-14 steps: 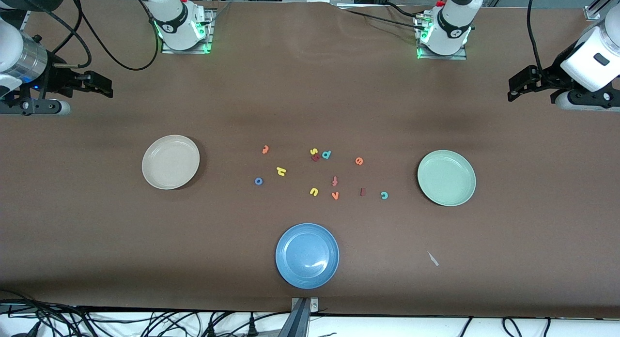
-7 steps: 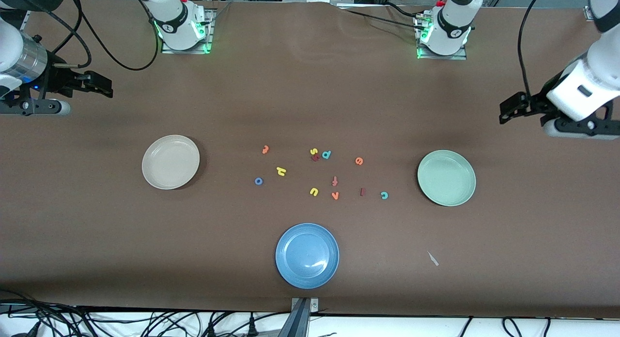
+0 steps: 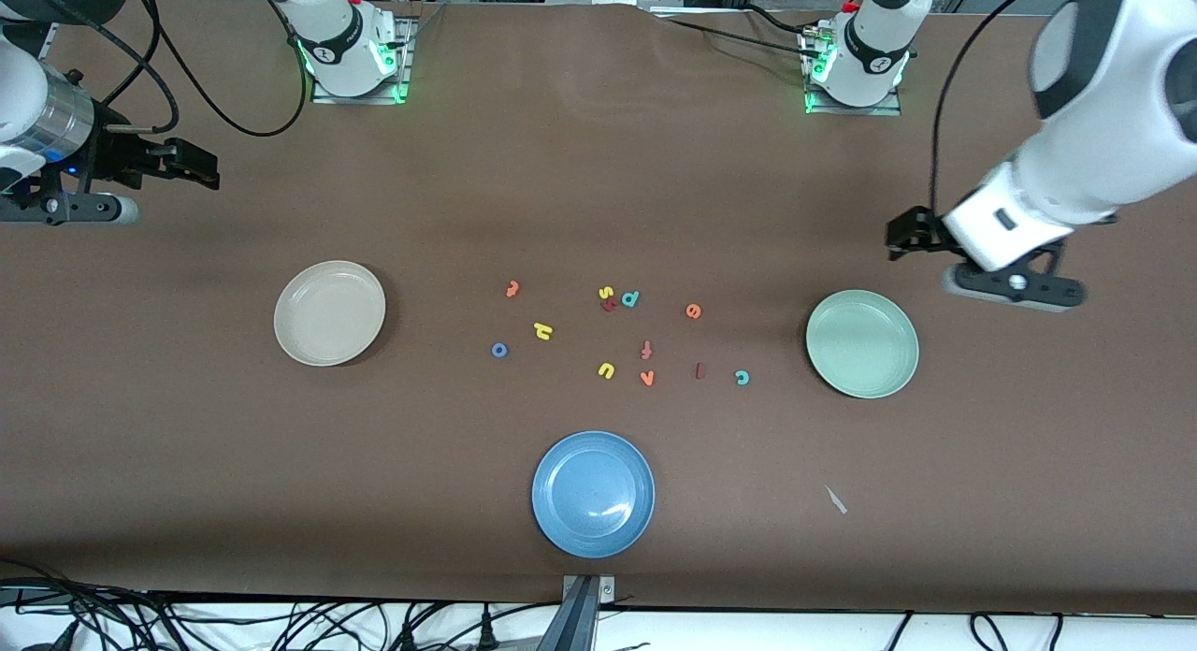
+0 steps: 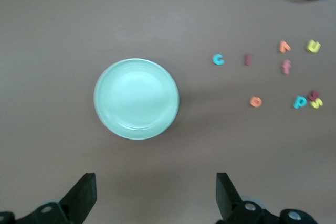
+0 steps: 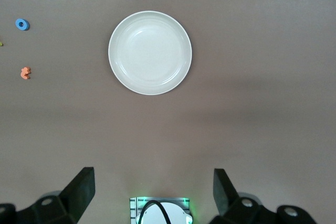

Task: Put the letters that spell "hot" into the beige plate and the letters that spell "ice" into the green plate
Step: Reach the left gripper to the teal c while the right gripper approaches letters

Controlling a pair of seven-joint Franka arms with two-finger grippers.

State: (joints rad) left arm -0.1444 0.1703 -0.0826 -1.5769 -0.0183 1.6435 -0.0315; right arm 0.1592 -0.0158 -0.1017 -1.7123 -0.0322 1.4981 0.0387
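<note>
The beige plate (image 3: 329, 312) (image 5: 150, 52) lies bare toward the right arm's end, the green plate (image 3: 861, 343) (image 4: 136, 98) bare toward the left arm's end. Between them lie the yellow h (image 3: 542, 330), blue o (image 3: 499, 350) (image 5: 21, 24), orange hooked t (image 3: 511, 289) (image 5: 24, 72), dark red i (image 3: 699, 371) (image 4: 247, 59), teal c (image 3: 742, 378) (image 4: 218, 59) and orange e (image 3: 693, 311) (image 4: 255, 101). My left gripper (image 3: 900, 237) (image 4: 156, 198) hangs open and holds nothing, over the table just off the green plate's rim. My right gripper (image 3: 192, 165) (image 5: 152, 195) waits open at its table end.
A blue plate (image 3: 593, 493) lies nearest the front camera. Mixed among the task letters are a yellow u (image 3: 606, 370), an orange v (image 3: 647, 378), a salmon t (image 3: 645, 350), a teal d (image 3: 630, 298) and a yellow s (image 3: 605, 293). A pale scrap (image 3: 836, 500) lies near the green plate.
My left arm has swung in from its end of the table toward the green plate, gripper still open. The right arm and all letters have stayed put.
</note>
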